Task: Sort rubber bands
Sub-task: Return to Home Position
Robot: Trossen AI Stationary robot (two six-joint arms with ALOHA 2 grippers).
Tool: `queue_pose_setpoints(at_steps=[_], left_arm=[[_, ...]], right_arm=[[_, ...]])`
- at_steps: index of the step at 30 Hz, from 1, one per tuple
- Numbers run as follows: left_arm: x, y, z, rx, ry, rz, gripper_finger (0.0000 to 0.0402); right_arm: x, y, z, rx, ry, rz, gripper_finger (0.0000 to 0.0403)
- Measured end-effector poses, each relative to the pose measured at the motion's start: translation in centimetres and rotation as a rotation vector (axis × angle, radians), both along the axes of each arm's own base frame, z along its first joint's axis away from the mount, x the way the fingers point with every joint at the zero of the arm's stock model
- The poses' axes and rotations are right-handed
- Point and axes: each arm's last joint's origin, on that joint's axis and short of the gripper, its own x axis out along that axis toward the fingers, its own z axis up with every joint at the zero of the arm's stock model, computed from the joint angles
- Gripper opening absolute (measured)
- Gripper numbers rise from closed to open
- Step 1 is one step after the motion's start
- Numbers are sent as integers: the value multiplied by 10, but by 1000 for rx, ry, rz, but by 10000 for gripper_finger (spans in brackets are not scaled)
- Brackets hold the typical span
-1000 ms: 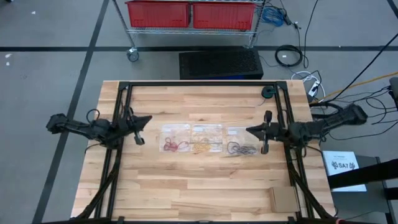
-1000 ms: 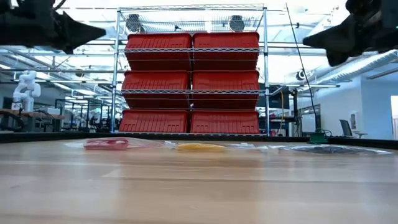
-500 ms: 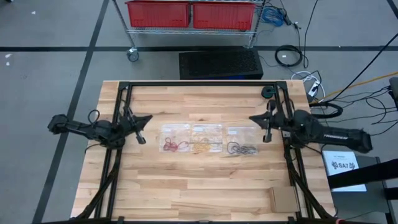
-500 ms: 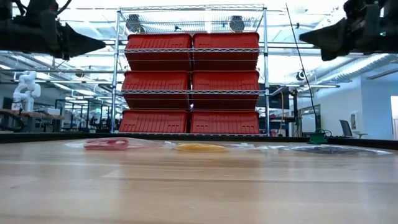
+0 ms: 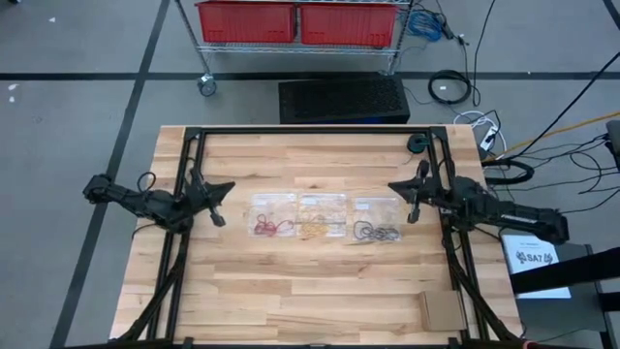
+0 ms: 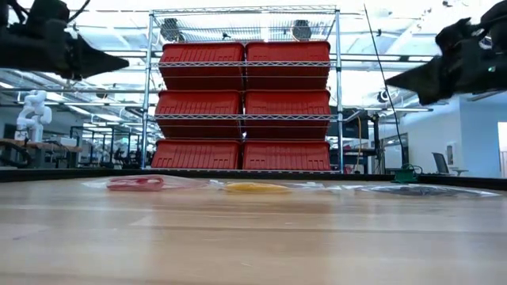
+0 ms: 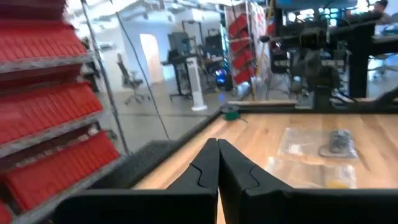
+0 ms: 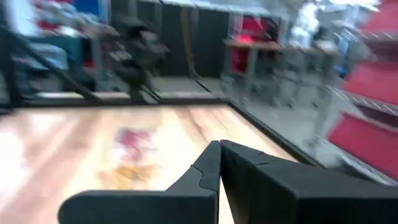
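Three heaps of rubber bands lie in the middle of the table, red [image 5: 274, 227], yellow-tan [image 5: 315, 229] and black [image 5: 376, 233], each on a clear plastic bag [image 5: 274, 203]. In the low view they show as red [image 6: 135, 183], yellow [image 6: 255, 188] and dark [image 6: 420, 190] strips. My left gripper [image 5: 232, 184] hangs shut above the table, left of the red heap, pointing right. My right gripper [image 5: 390, 185] hangs shut right of the black heap, pointing left. Both show shut with nothing between the fingers in their wrist views [image 7: 217, 144] [image 8: 219, 144].
A black frame [image 5: 310, 130] runs around the table's far part and down both sides. A small dark round thing [image 5: 418, 144] sits at the far right, and a cardboard piece [image 5: 441, 310] at the near right. A rack of red bins [image 6: 244, 107] stands beyond the far edge.
My right arm has swung about, its rear part going toward the table's near edge. Its gripper has shifted a little toward the far edge and sunk lower, still shut. The rubber bands and bags lie as before.
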Motion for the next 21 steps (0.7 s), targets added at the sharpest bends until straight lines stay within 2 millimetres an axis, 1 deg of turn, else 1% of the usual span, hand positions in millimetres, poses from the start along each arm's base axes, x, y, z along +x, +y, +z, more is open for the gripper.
queue_pose_setpoints(at_steps=[3,7,14,18,21], left_arm=[[1,3,2,22,-7,3,2],[2,4,-6,13,54,-34,2],[6,4,-12,12,120,3,2],[6,6,-13,-19,113,37,2],[7,8,-12,-68,84,23,2]], right_arm=[[0,-2,-1,-3,13,-78,0],[-1,-3,0,-6,9,-95,0],[-1,-3,-2,-13,31,-125,0],[-1,-3,-2,-12,30,-125,0],[-1,-4,-1,30,4,-126,0]])
